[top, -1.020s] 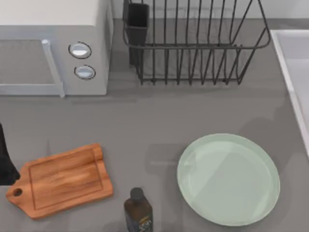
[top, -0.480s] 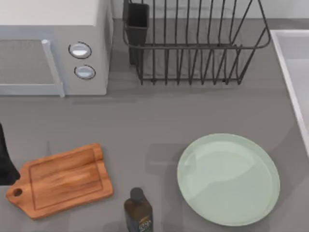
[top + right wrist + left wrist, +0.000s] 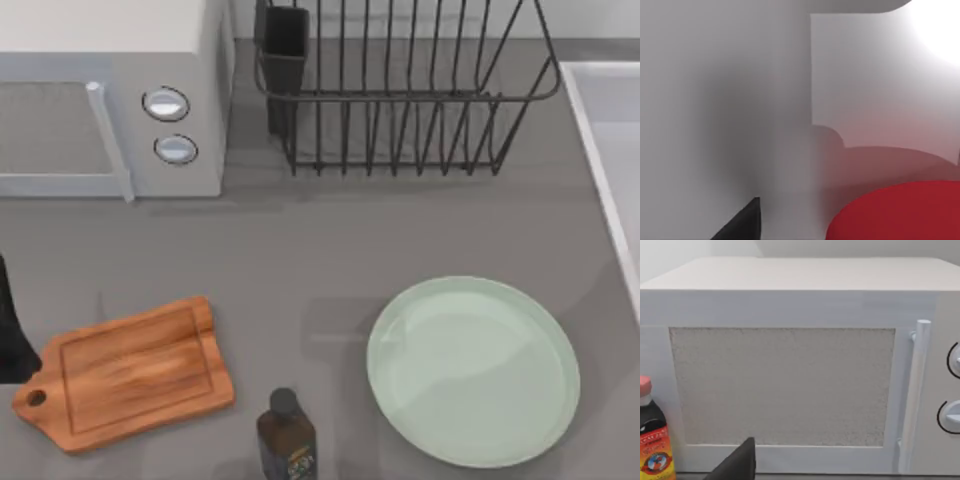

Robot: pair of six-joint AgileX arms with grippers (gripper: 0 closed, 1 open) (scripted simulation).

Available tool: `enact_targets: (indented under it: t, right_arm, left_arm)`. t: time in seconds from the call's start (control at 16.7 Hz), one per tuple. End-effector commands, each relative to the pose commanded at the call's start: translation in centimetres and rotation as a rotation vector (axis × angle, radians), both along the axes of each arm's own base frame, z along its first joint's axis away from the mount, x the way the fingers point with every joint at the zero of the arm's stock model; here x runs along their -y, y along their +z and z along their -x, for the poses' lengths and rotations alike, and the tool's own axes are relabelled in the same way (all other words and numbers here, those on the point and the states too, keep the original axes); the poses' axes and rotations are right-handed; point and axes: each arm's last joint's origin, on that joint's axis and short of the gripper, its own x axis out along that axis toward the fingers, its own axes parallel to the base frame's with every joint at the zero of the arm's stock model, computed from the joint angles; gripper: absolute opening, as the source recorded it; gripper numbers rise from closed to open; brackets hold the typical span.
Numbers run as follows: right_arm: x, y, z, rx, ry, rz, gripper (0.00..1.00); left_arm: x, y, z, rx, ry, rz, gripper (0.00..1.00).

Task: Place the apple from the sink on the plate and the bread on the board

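The red apple (image 3: 900,212) lies close under my right wrist camera, against the pale inner wall of the sink (image 3: 715,100). A black tip of my right gripper (image 3: 742,225) shows beside it, a little apart from the fruit. In the top view the sink's rim (image 3: 600,150) runs down the right edge. The mint-green plate (image 3: 472,370) sits bare at the front right. The wooden board (image 3: 125,372) lies bare at the front left. My left arm (image 3: 8,335) is parked at the left edge, beside the board's handle. The bread is out of view.
A white microwave (image 3: 110,95) fills the back left, and a black wire dish rack (image 3: 400,90) stands at the back middle. A dark bottle (image 3: 286,435) stands at the front between board and plate. Another dark bottle with a pink cap (image 3: 652,440) stands by the microwave (image 3: 790,380).
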Motion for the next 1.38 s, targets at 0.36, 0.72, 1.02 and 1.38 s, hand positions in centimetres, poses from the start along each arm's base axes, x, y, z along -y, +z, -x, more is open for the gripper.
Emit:
enact_targets:
  t: [0.36, 0.72, 1.02, 1.38]
  right_arm:
    - [0.0, 0.0, 0.0, 0.000, 0.000, 0.000, 0.40]
    - [0.0, 0.0, 0.0, 0.000, 0.000, 0.000, 0.00]
    - [0.0, 0.0, 0.0, 0.000, 0.000, 0.000, 0.00]
    - [0.2, 4.9, -1.1, 0.074, -0.007, 0.008, 0.00]
  left_arm:
    - [0.0, 0.0, 0.0, 0.000, 0.000, 0.000, 1.00]
    - [0.0, 0.0, 0.0, 0.000, 0.000, 0.000, 1.00]
    - [0.0, 0.0, 0.0, 0.000, 0.000, 0.000, 1.00]
    - [0.0, 0.0, 0.0, 0.000, 0.000, 0.000, 1.00]
